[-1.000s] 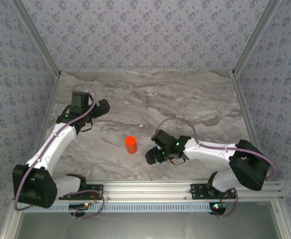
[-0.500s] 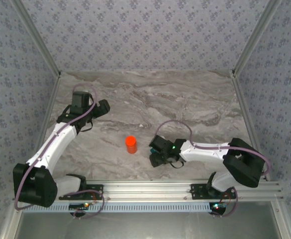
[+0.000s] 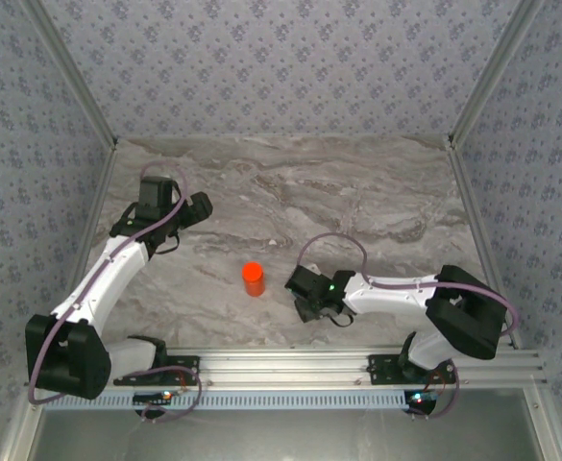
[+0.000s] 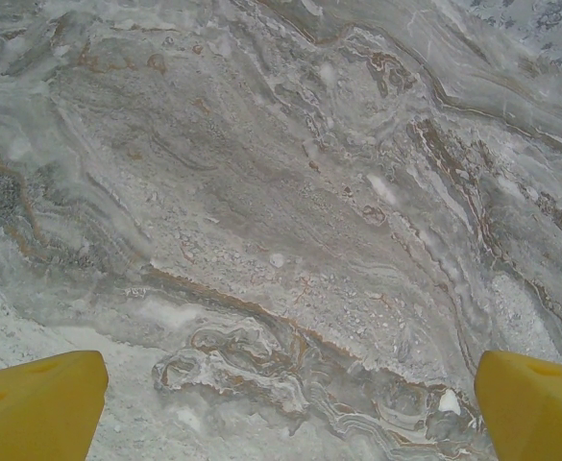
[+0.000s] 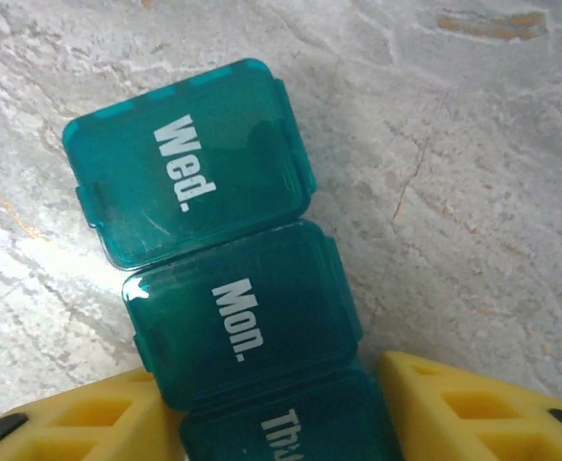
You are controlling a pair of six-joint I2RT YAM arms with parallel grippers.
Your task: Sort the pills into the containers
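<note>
Where the grey, veined marble worktop (image 3: 357,192) spreads out, two white arms lie across its near half: the left arm (image 3: 108,274) runs up the left side, and the right arm (image 3: 401,288) reaches leftward from its base toward the middle. The left tool (image 3: 196,207) hangs near the left edge, well apart from everything else. In its wrist view its yellow fingertips (image 4: 36,403) sit at opposite bottom corners with only bare marble between them, so it is spread wide and holds nothing. The right tool (image 3: 305,296) is low over the worktop near the front, just to the right of the orange bottle (image 3: 253,279), which stands upright and apart from it. In the right wrist view the teal containers (image 5: 237,322) lie flat on the marble in a row with their lids shut. The Wed. lid (image 5: 189,173) is farthest out and slightly skewed, the Mon. lid (image 5: 232,331) comes next, and a third lid, whose label starts with Th, sits between the yellow fingers (image 5: 473,413). Both fingers are closing toward its sides, but the right tool is not yet clamped on the containers.
</note>
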